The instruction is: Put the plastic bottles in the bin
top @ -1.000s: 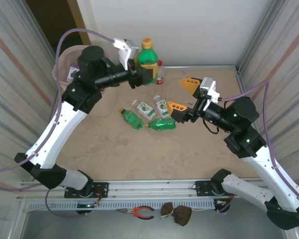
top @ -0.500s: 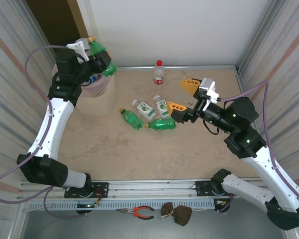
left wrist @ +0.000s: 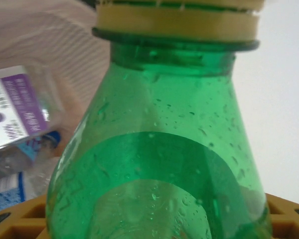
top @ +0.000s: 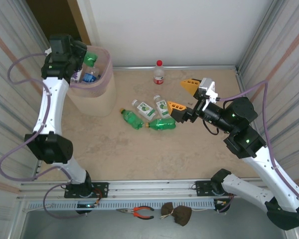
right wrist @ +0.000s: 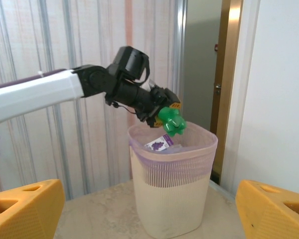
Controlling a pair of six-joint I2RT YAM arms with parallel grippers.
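Green bottle (right wrist: 170, 123), clamped by the left gripper (right wrist: 164, 111), hangs tilted directly above the bin (right wrist: 172, 199); right gripper (top: 183, 94) jaws apart, empty.

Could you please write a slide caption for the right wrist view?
Left gripper holds a green bottle over the translucent bin, a purple-labelled bottle already inside.

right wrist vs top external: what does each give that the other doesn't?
Right wrist: the bin side-on, ribbed wall and purple band under its rim, with the green bottle hanging just above the opening. Top external: four bottles lying mid-table, a red-capped bottle upright beyond them, pliers near the bases. Both: the left gripper holding that green bottle over the bin; the right gripper open.
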